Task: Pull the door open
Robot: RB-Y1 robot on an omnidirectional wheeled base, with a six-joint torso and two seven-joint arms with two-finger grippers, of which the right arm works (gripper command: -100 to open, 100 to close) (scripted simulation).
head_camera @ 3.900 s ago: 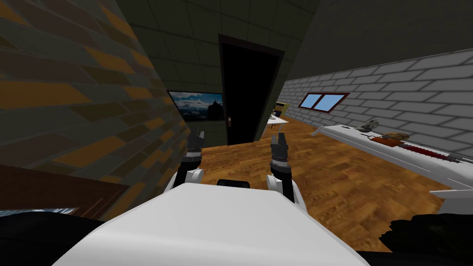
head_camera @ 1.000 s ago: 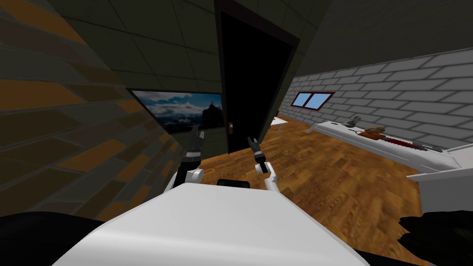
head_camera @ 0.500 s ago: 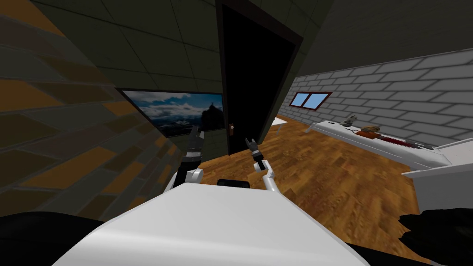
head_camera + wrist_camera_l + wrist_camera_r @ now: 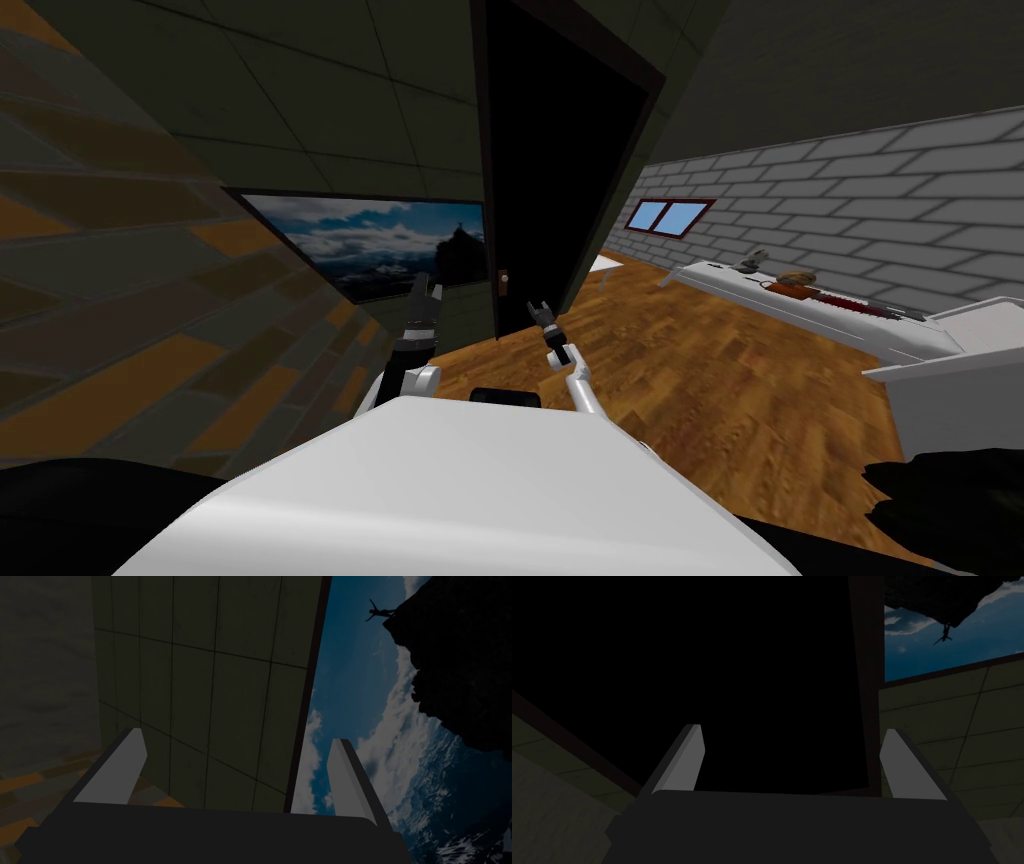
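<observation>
Head view: we face a dark door (image 4: 545,170) in a dark brown frame (image 4: 478,150), set in the tiled wall ahead. The small brown handle (image 4: 503,282) sits at the door's left edge, low down. The right gripper (image 4: 540,307) is stretched forward, near the handle, just right of and below it, apart from it. In the right wrist view the fingers (image 4: 684,766) are spread wide with nothing between them, pointing at the flat black door face. The frame runs past one finger. The left gripper (image 4: 428,287) is raised left of the door, fingers apart, empty. A framed landscape picture (image 4: 370,245) hangs left of the frame. A white table (image 4: 830,318) runs along the grey brick wall on our right, well apart from the door.
</observation>
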